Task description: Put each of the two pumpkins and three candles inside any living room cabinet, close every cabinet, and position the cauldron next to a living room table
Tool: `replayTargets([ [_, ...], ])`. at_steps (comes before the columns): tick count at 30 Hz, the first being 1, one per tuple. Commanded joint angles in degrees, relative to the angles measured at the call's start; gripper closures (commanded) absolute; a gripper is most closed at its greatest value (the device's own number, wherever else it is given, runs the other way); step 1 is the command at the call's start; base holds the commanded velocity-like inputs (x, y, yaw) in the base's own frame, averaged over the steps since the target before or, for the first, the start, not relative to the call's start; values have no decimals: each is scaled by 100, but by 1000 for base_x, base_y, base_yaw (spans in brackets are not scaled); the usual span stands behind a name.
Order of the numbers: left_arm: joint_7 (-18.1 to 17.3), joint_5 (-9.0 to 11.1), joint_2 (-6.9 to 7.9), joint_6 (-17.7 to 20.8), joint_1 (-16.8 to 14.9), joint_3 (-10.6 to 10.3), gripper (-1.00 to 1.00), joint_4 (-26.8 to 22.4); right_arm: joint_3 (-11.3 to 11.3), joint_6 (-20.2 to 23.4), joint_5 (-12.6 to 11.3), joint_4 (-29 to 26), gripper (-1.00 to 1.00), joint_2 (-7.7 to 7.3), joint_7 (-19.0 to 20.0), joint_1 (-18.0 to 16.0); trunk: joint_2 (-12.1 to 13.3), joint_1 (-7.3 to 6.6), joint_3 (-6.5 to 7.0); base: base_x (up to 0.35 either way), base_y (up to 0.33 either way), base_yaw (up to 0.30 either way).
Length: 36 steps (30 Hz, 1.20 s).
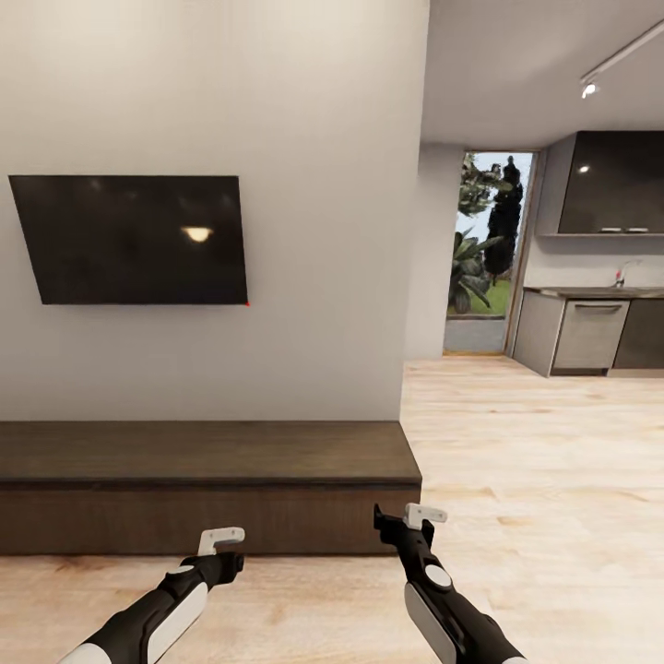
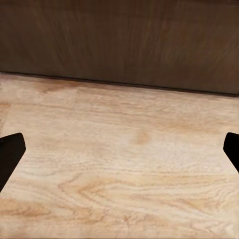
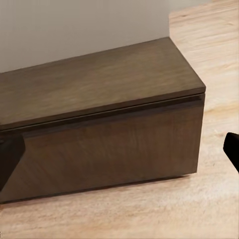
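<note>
The long, low dark brown cabinet (image 1: 203,516) stands against the wall right in front of me, its plain fronts shut and its flat top bare. My left gripper (image 1: 226,551) hangs open low before its front, and the left wrist view takes in the cabinet front (image 2: 119,40) above pale floor, with dark fingertips (image 2: 10,152) wide apart. My right gripper (image 1: 404,518) is open near the cabinet's right end (image 3: 189,129), one fingertip (image 3: 232,149) at the frame's edge. Pumpkins, candles, cauldron and table are out of view.
A dark TV (image 1: 129,240) hangs on the wall above the cabinet. The wall ends at a corner (image 1: 415,277). Beyond it, light wood floor (image 1: 535,480) runs to a grey kitchen counter (image 1: 590,332) and a glass door (image 1: 489,249).
</note>
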Motion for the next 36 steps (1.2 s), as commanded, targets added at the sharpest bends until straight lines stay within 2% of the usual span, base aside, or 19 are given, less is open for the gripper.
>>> replayTargets([
  [1,52,45,8,9,-7,-43,-100,-7,35,-36,-63,4,-100,-3,-38,-7,38,-23,12,0,0,0],
  [20,50,42,-5,9,-7,-50,-100,19,25,58,-71,-3,-100,0,-55,-7,800,-441,353,0,0,0],
  [36,44,41,-107,9,-7,-51,-100,103,38,66,-61,4,-100,-8,-47,-7,1442,-792,640,0,0,0],
])
